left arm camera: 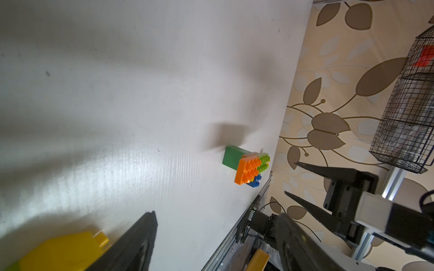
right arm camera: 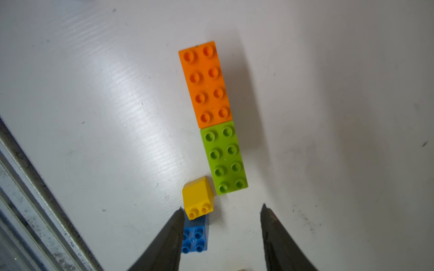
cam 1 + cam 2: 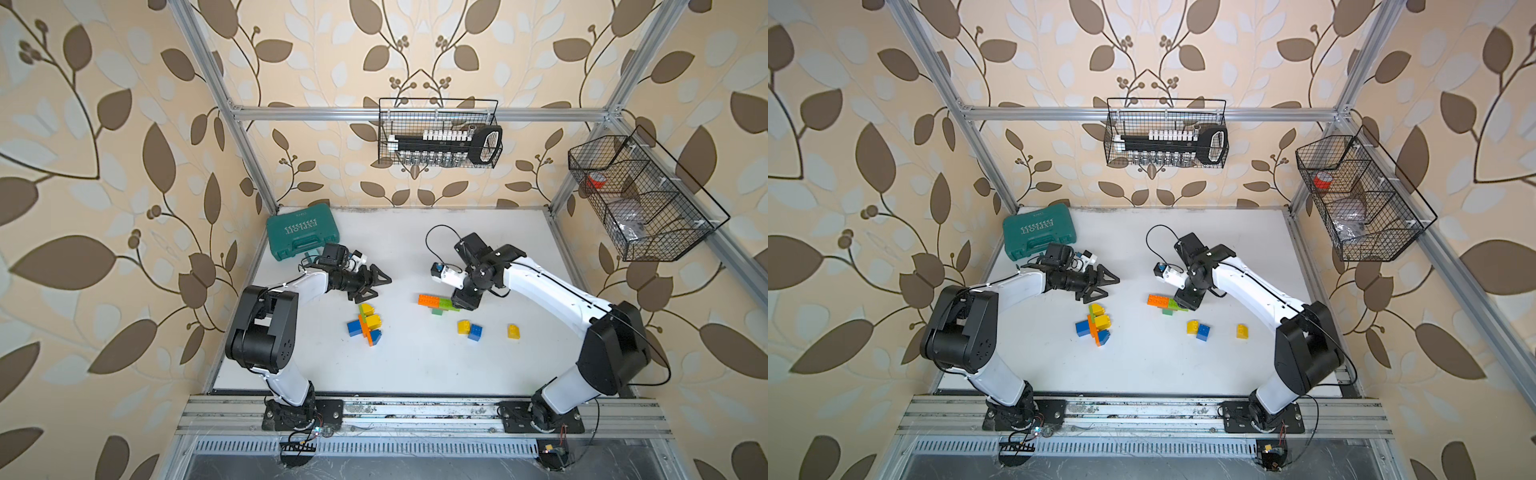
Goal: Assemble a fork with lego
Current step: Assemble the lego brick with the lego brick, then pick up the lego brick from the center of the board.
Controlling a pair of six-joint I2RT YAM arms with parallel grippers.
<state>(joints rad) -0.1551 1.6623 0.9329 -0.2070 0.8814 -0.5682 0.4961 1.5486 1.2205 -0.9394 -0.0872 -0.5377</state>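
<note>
Orange-green lego bar [image 2: 212,117] just ahead of right hand [image 2: 222,207], jaws apart, empty; left hand [image 3: 383,286] apart, empty

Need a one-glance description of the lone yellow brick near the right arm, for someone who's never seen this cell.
On the white table, look to the side of the right arm. A yellow-and-blue pair sits touching there; beyond it, toward that arm, stands a single yellow brick. It alone touches no other brick.
</note>
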